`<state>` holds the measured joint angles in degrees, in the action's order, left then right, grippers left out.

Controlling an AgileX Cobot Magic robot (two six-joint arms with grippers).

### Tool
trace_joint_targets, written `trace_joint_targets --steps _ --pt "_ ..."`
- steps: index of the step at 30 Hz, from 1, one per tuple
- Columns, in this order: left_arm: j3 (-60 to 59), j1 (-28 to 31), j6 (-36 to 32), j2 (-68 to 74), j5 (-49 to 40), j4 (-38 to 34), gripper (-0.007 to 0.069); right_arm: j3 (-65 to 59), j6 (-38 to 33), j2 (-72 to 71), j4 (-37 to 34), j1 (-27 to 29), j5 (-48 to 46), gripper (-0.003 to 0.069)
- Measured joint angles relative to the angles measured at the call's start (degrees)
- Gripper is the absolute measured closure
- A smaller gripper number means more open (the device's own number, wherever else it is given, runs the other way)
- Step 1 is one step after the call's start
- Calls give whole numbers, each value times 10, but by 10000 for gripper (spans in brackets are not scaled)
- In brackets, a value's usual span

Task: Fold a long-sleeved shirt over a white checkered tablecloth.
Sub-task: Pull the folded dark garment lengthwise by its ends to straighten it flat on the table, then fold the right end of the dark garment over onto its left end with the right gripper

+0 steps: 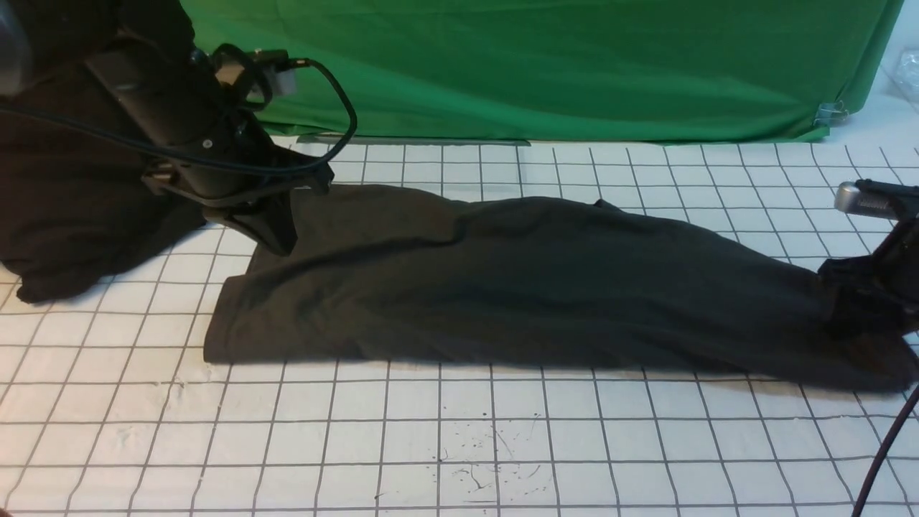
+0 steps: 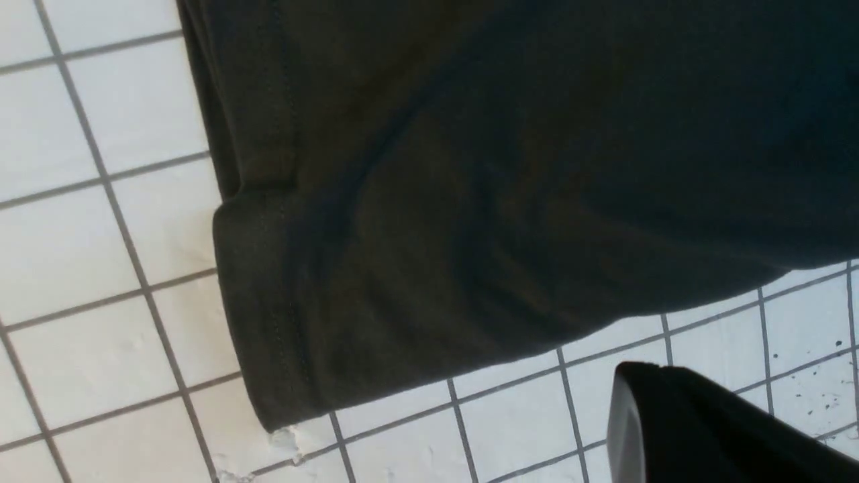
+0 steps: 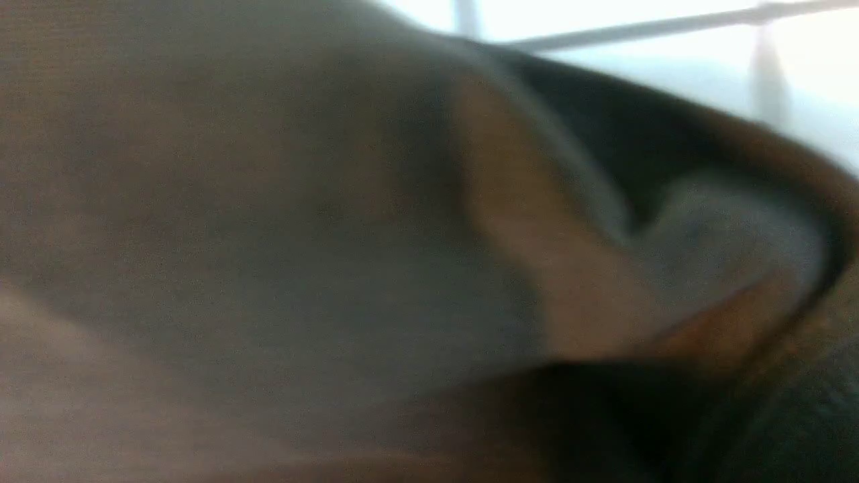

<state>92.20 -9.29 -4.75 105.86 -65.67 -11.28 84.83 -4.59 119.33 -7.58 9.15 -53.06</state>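
A dark charcoal-grey knit shirt (image 1: 502, 280) is laid as a long creased band on the white checkered tablecloth (image 1: 431, 438). The left gripper (image 1: 276, 233) is clenched empty; whether the right gripper (image 1: 861, 309), at the shirt's right end, is open or closed cannot be told.

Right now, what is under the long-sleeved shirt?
The white checkered tablecloth lies under the long-sleeved shirt; its grid shows along the near and far edges. Anything else beneath is covered, so I cannot tell.

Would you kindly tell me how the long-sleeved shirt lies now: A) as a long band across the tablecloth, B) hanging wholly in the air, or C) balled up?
A: the long-sleeved shirt stretches as a long dark band across the white checkered tablecloth.
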Motion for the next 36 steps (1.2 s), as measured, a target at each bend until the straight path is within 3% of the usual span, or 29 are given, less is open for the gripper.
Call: trace_joint_targets --steps 1,3,7,10,14,17,23,24,25,30,36 --pt "0 0 0 0 -3 -1 628 0 -6 0 -4 -1 -3 541" --pt "0 0 -1 0 -8 0 628 2 -13 0 1 1 -12 593" --pt "0 0 -1 -7 -12 4 628 17 6 -4 50 15 -43 598" --pt "0 0 -1 -28 -12 12 628 44 53 -30 118 58 -67 598" --pt "0 0 -1 -54 -12 19 628 91 71 -52 122 88 -98 598" --pt "0 0 -1 -70 -9 21 628 135 66 -61 92 79 -126 598" --pt "0 0 -2 -80 -6 21 628 225 79 -84 55 -11 -160 598" --pt "0 0 -2 -80 -6 18 628 254 86 -88 32 -56 -163 598" --pt "0 0 -2 -80 -6 16 628 257 89 -88 29 -61 -163 598" --pt "0 0 -2 -80 -6 -5 628 332 120 -63 -67 -203 -155 598" --pt "0 0 -2 -80 -6 -11 628 373 153 2 -137 -315 -106 598"
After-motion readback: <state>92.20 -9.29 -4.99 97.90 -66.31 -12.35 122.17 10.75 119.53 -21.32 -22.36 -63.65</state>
